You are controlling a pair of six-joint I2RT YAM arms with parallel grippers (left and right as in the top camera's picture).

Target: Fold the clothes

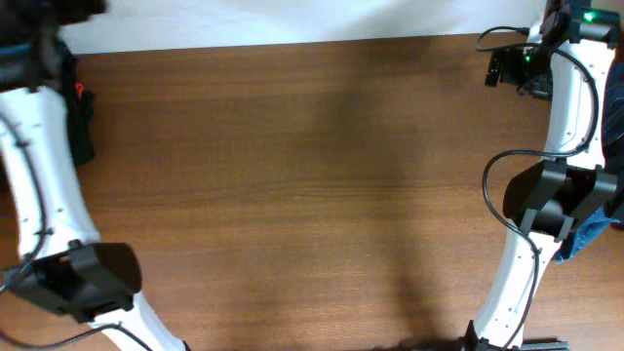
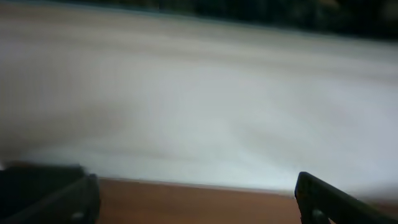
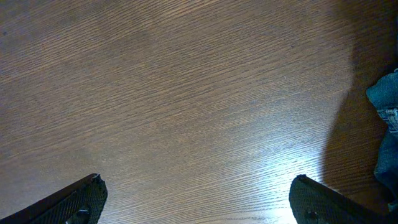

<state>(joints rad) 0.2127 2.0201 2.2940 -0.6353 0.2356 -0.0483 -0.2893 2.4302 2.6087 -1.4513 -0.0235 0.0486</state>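
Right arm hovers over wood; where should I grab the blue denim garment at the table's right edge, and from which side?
Probably the bunched edge of the blue denim garment nearest the table's middle, the only part showing. Bring the open right gripper across the brown wooden table from that side and pinch that edge; the rest is out of view.

Denim cloth [image 3: 387, 112] on worktop [image 3: 186, 93]: cut off by frame edge. Left wrist view v. blurred beyond worktop. Cropped at bottom: left tool [image 2: 198, 198], right tool [image 3: 198, 200].
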